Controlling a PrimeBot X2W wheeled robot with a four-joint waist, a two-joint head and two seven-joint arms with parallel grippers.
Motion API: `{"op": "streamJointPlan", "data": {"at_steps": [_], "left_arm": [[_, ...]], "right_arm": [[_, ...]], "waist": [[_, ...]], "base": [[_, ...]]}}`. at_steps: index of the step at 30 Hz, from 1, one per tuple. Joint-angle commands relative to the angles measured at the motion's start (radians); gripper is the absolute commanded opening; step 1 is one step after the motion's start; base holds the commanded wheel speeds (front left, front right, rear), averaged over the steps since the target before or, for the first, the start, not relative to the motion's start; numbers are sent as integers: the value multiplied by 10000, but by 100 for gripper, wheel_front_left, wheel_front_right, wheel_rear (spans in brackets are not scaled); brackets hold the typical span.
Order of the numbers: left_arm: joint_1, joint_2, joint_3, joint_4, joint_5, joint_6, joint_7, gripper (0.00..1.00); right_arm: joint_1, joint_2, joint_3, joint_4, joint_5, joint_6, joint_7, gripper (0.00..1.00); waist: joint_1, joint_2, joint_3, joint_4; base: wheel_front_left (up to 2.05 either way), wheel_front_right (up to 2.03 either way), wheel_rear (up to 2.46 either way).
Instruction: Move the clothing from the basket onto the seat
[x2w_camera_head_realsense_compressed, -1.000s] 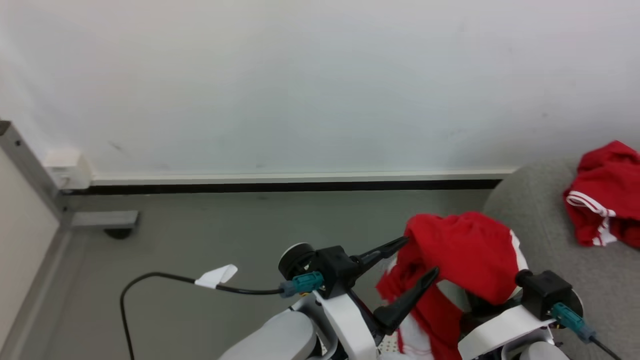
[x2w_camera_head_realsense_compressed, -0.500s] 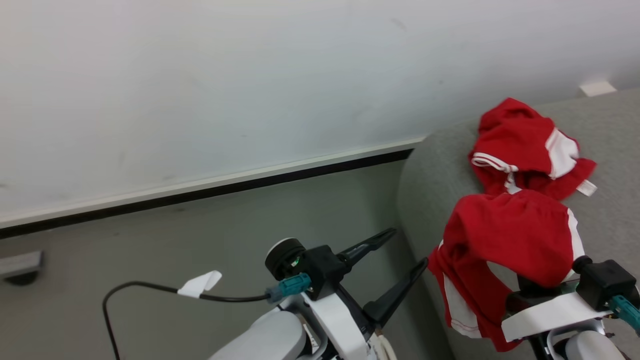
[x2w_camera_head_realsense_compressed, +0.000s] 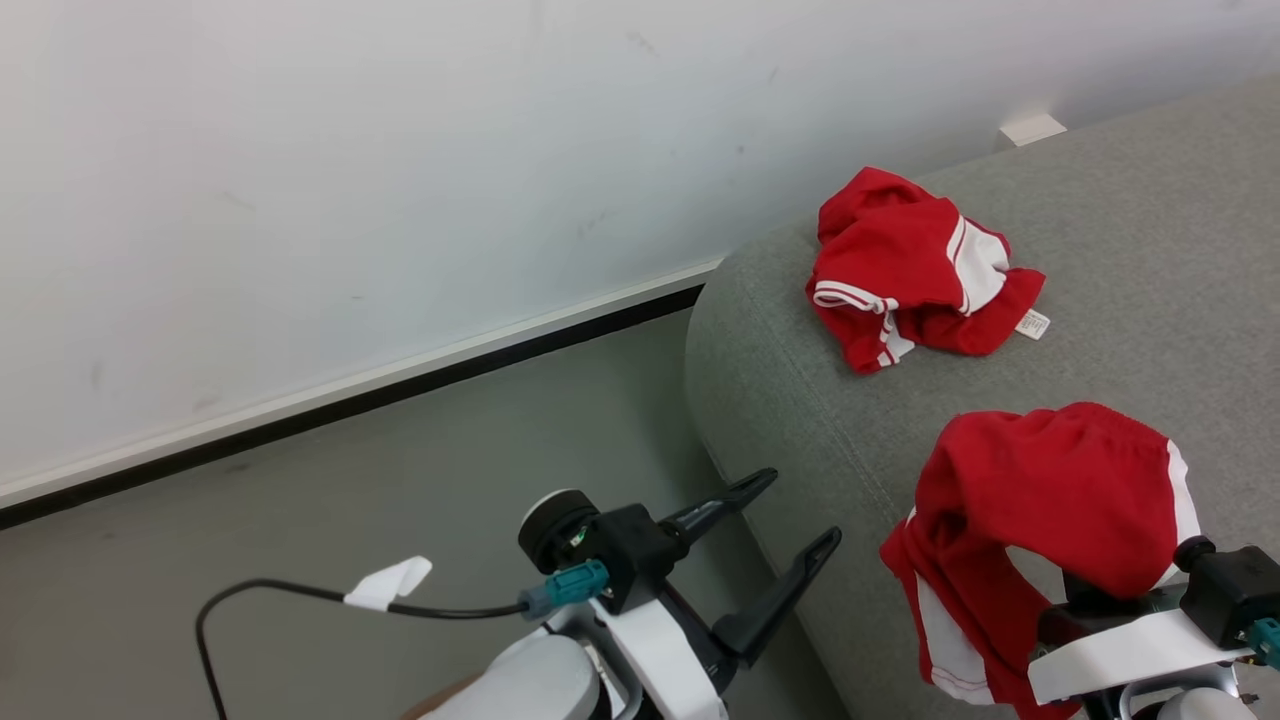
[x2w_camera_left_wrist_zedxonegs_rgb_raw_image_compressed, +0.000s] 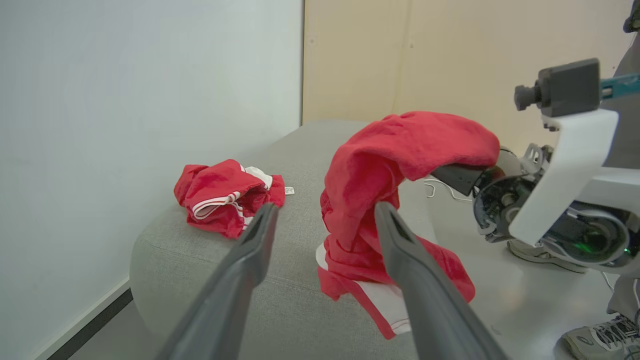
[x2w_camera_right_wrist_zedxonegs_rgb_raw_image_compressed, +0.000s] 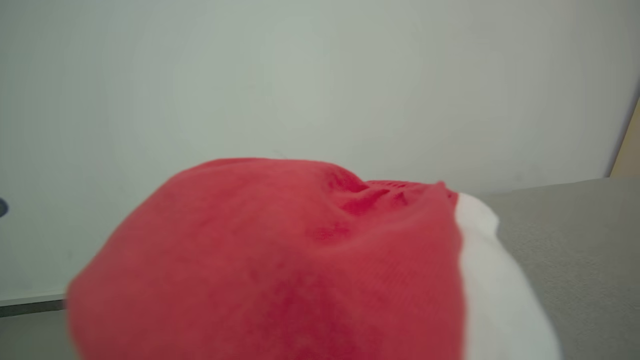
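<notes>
Over the last second my head view had swung to the right, so I read the shift as the camera turning, not the things moving; the wall (x2w_camera_head_realsense_compressed: 400, 150) and floor (x2w_camera_head_realsense_compressed: 450, 450) that had taken most of the picture gave way to the seat (x2w_camera_head_realsense_compressed: 1150, 220), which now took up its right half. What had truly changed was the load: the carried garment (x2w_camera_head_realsense_compressed: 1050, 490), which had hung over the floor beside the seat's edge, now hung over the grey upholstery just inside its rounded edge; I judged the carry nearly done and only the release left. The right gripper (x2w_camera_left_wrist_zedxonegs_rgb_raw_image_compressed: 457, 176) had its fingers pressed together under the cloth; the red fabric was draped over them like a hood and trailed down in a fold with a white panel; whether its hem touched the seat I could not tell. The right forearm lay low and level at the lower right, reaching in over the seat. The left gripper (x2w_camera_head_realsense_compressed: 800, 508) carried nothing, its two dark fingers spread wide, pointing up and right toward the seat's edge over the floor, with its cable (x2w_camera_head_realsense_compressed: 260, 590) looping off to the left. A crumpled garment (x2w_camera_head_realsense_compressed: 900, 270) already lay on the seat nearer the wall, well apart from the carried one.
</notes>
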Motion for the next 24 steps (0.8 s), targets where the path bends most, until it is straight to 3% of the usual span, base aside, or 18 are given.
{"op": "streamJointPlan", "data": {"at_steps": [1,13,24], "left_arm": [[152,-9,58,49,62,2,-3,100],[-253,137,-29,32,327,-63,-3,100],[-1113,845,-278,-589,374,-84,327,100]], "right_arm": [[60,-25,-29,-75,-65,-25,-23,0],[-845,-598,-542,-200,-145,-27,-23,0],[-2896,-1624,-3001,582,-499,-25,212,0]], "waist": [[0,-1,20,-50],[0,-1,778,171],[0,-1,2808,849]], "base": [[0,0,0],[0,0,0],[0,0,0]]}}
